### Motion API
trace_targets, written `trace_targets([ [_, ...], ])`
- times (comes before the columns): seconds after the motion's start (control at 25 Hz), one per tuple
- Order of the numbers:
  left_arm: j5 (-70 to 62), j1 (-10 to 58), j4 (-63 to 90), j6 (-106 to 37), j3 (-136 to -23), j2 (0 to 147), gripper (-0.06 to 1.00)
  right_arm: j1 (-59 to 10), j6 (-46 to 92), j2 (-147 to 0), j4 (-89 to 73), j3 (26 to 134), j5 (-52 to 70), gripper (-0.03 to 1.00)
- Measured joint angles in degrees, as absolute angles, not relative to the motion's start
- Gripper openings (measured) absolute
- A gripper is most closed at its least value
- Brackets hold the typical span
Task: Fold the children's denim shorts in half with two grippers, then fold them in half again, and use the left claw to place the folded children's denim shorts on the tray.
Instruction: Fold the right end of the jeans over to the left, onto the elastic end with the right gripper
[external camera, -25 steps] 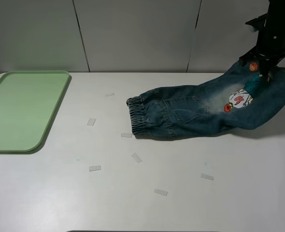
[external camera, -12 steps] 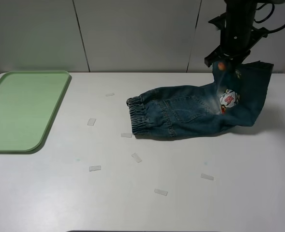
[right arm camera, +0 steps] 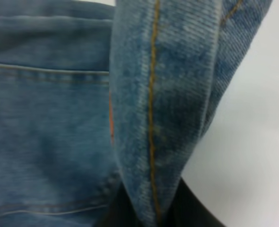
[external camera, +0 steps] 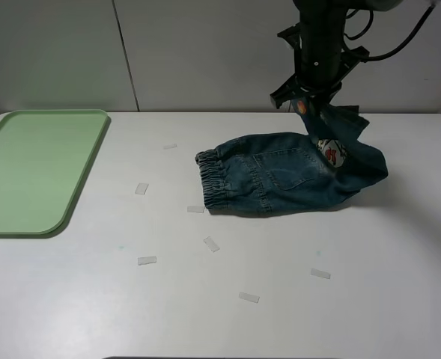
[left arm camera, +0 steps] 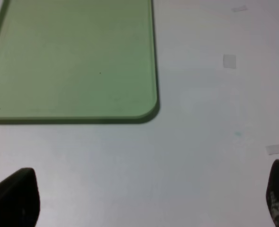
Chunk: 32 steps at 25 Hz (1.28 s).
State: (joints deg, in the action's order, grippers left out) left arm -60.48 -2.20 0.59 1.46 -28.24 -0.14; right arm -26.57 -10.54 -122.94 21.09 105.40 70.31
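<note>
Desk (external camera: 205,321): matt white, flat, scattered with small translucent tape strips (external camera: 147,260). My left gripper (left arm camera: 146,198): black fingertips spread wide, nothing between them, hanging over bare desk just off a rounded corner of the tray (left arm camera: 73,61). The tray is pale green smooth plastic with a low raised rim, holds nothing, and sits well apart from the garment at the left edge of the desk. Children's denim shorts (external camera: 276,179): lying mid-desk and right of centre, in blue-green washed denim that is soft and limp. The gathered elastic waistband (external camera: 211,185) points toward the tray and a stitched back pocket (external camera: 284,168) faces up. Leg end: a second ago it was stretched out to the far right with the cartoon patch (external camera: 330,152) in full view; now it is lifted and brought back over the body of the shorts, draping in a loose loop with the patch still largely in view. I judge the first half-fold to be under way but not yet laid flat, and made by one gripper only. My right gripper (external camera: 310,103): jaws closed tight on the leg hem (right arm camera: 151,118), a thick double-turned edge with orange topstitching, held above the pocket area. Beyond: plain grey wall panels (external camera: 205,52) with dark seams.
</note>
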Motion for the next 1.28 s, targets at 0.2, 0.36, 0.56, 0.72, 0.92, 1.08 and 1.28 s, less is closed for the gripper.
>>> trace_targets([
  [0.2, -60.5, -2.2, 0.6, 1.4, -28.2, -0.1, 0.95, -29.1, -12.3, -122.9, 18.8, 105.4, 70.3, 0.01],
  [0.36, -60.5, -2.2, 0.6, 1.4, -28.2, -0.1, 0.95, -30.1, -13.5, -122.9, 16.7, 105.4, 70.3, 0.01],
  [0.56, -60.5, -2.2, 0.6, 1.4, -28.2, -0.1, 0.95, -30.1, -14.2, -122.9, 12.7, 105.3, 70.4, 0.01],
  [0.72, -60.5, -2.2, 0.6, 1.4, -28.2, -0.1, 0.95, -30.1, -14.2, -123.3, 9.1, 105.3, 70.4, 0.01],
  [0.92, -60.5, -2.2, 0.6, 1.4, -28.2, -0.1, 0.95, -30.1, -14.2, -123.3, 5.8, 105.2, 70.4, 0.01],
  [1.08, -60.5, -2.2, 0.6, 1.4, -28.2, -0.1, 0.95, -30.1, -14.2, -123.3, 3.4, 105.2, 70.4, 0.01],
  [1.28, -60.5, -2.2, 0.6, 1.4, -28.2, -0.1, 0.95, -30.1, -14.2, -123.3, 1.1, 105.2, 70.4, 0.01],
])
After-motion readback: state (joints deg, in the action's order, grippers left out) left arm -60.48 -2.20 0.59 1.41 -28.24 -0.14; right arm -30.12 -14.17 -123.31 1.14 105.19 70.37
